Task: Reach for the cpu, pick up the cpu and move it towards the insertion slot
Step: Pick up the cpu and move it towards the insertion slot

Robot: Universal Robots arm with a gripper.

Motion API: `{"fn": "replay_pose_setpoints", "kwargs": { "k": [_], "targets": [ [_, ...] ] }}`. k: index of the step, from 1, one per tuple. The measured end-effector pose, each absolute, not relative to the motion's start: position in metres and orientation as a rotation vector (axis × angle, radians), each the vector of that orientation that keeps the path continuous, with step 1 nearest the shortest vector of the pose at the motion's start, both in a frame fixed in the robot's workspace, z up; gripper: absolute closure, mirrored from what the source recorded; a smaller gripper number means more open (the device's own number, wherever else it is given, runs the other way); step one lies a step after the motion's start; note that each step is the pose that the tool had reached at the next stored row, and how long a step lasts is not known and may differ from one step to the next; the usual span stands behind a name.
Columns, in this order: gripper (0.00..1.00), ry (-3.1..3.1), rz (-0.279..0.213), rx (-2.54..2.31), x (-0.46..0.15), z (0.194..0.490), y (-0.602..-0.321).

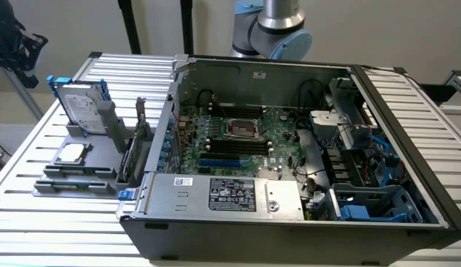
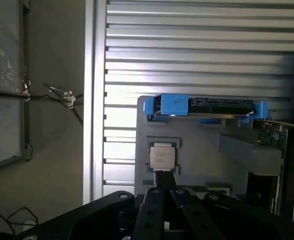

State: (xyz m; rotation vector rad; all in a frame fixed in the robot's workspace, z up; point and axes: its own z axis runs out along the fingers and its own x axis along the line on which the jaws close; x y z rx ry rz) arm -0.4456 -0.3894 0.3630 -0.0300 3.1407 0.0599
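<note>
The cpu point(image 1: 73, 153) lies flat in a recess of a grey holder point(image 1: 74, 175) on the slatted table, at the exterior view's left, outside the computer case. In the wrist view the cpu point(image 2: 162, 155) shows its silvery top with small print. My gripper point(image 2: 163, 175) hangs well above it, shut with nothing held, and its dark fingertips overlap the chip's edge in the picture. The insertion slot point(image 1: 241, 129) is a square metal-framed socket with a dark centre on the motherboard inside the open case.
A silver hard drive with blue rails point(image 1: 82, 108) stands upright on the holder behind the cpu, also seen as the hard drive point(image 2: 202, 106). The case wall point(image 1: 167, 119) separates the holder from the motherboard. The arm point(image 1: 271, 28) rises behind the case.
</note>
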Motion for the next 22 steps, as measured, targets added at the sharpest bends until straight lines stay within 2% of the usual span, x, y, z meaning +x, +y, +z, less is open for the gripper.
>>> {"fn": "replay_pose_setpoints", "kwargs": {
  "k": [11, 13, 14, 17, 18, 20, 21, 22],
  "targets": [
    [0.88, 3.141, 0.06, -0.03, -0.4456, 0.363, -0.3894],
    [0.76, 3.141, 0.06, -0.03, -0.4456, 0.363, -0.3894],
    [0.76, 3.141, 0.06, -0.03, -0.4456, 0.363, -0.3894],
    [0.58, 3.141, 0.06, -0.03, -0.4456, 0.363, -0.3894],
    [0.58, 3.141, 0.06, -0.03, -0.4456, 0.363, -0.3895],
    [0.47, 3.141, 0.06, -0.03, -0.4456, 0.3629, -0.3897],
    [0.47, 3.141, 0.06, -0.03, -0.4456, 0.3628, -0.3899],
    [0.41, 3.141, 0.06, -0.03, -0.4456, 0.3628, -0.3902]
  ]
}}
